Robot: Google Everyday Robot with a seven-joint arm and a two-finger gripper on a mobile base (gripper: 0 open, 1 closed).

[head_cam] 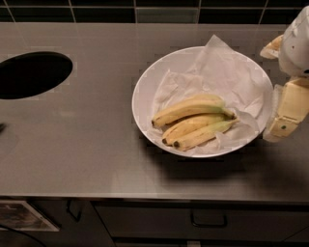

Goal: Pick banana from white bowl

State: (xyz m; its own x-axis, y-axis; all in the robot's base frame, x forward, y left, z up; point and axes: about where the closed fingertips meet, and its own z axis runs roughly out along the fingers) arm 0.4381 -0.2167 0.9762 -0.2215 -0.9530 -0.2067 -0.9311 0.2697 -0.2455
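Observation:
A large round white bowl [145, 82] sits on the steel counter, right of centre. Crumpled white paper [227, 72] lines it. A bunch of three yellow bananas [193, 120] lies on the paper in the bowl's front half, stems to the right. My gripper [276, 89] is at the right edge of the view, just beside the bowl's right rim. One cream finger [289, 108] points down along the rim and the other finger [273, 47] shows higher up. The jaws stand wide apart and hold nothing. The gripper is apart from the bananas.
A dark oval hole [31, 75] is cut into the counter [87, 144] at the left. Dark tiles [145, 12] run along the back. Below the front edge are a drawer with a handle [208, 222] and cabinet fronts.

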